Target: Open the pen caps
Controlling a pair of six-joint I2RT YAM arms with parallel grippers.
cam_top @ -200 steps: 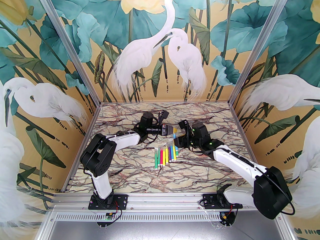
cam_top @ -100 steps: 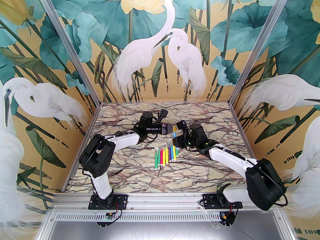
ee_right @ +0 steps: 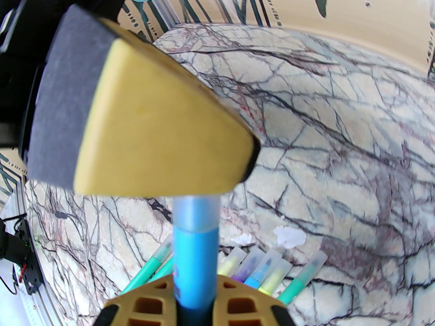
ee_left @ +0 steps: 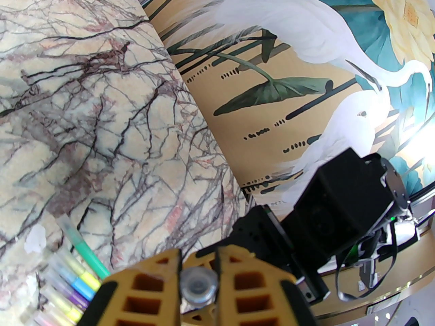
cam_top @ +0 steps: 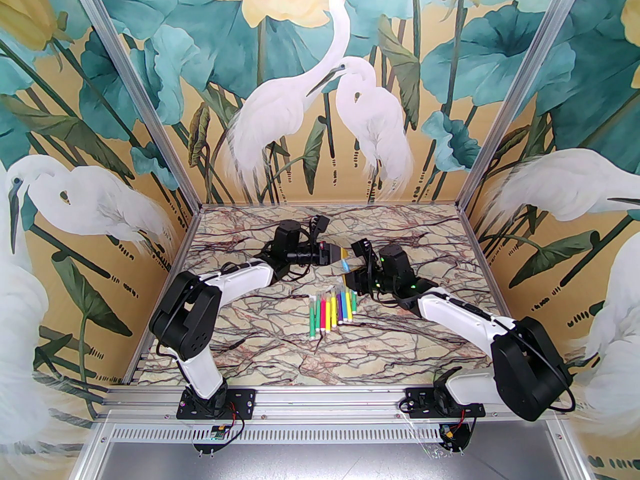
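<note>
Since the cap (ee_right: 195, 212) is a thin clear plastic sleeve, expect it to be light, smooth and a bit slippery, and crushable if squeezed hard. Best hold is around its closed end, with the other gripper on the stiff coloured barrel just below the seam. That's the setup now: left gripper (ee_left: 198, 261) clenched on the cap end, right gripper (ee_right: 195, 285) clenched on the blue pen (ee_right: 195, 250) barrel. Cap looks seated on the pen, with the seam visible in the gap between the two grippers. Pen is held in the air above the desk (cam_top: 280, 358), past the far end of the row of other pens (cam_top: 332, 310), which lies capped around mid-desk. My read: pull straight along the axis; any bend risks a slip.
</note>
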